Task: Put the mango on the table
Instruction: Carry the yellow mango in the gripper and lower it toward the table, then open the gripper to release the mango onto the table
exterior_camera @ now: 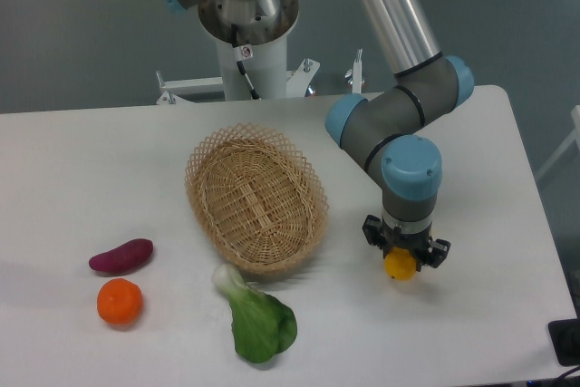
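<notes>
Mango (pixel 400 266) sits clamped between the gripper (pixel 400 263) jaws, lower right of frame, hanging just over bare table (pixel 471 314) beside the basket (pixel 256 198).

Reaching down from the back over the right half of the counter (pixel 109 142), wrist vertical, gripper (pixel 400 260) pointing straight down. Fingers (pixel 373 232) closed on the mango (pixel 400 266), held low, just above or at the counter surface; contact unclear.
</notes>
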Available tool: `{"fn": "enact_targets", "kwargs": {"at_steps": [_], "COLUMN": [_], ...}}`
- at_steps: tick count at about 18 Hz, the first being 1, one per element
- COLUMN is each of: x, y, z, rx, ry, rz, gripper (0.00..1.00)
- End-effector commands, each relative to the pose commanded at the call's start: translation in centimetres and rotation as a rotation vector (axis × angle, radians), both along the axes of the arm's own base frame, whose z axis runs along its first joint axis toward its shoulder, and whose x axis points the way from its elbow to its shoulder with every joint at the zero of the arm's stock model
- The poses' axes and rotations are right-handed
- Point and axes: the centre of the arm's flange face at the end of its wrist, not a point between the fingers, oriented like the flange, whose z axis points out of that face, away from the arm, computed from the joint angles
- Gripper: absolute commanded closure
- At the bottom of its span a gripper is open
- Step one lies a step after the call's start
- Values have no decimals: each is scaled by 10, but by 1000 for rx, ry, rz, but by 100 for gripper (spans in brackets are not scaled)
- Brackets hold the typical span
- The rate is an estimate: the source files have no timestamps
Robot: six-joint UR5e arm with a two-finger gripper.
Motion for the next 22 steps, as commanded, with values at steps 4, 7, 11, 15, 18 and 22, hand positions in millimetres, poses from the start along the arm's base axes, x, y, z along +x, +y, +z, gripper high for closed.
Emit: {"fn": "enact_targets", "kwargs": {"at_steps": [4,7,11,15,18,22], "x": [-1,-5,-12,-23,-30,-39], "y": [2,4,7,-2,-10,-27], "z": [1,5,21,34,37,53], "rx": [2,7,25,36,31,53], "ry": [4,12,37,43,37,0], "rz": [-3,2,-3,4,-36,-68], "gripper": [6,0,0,0,0,0]}}
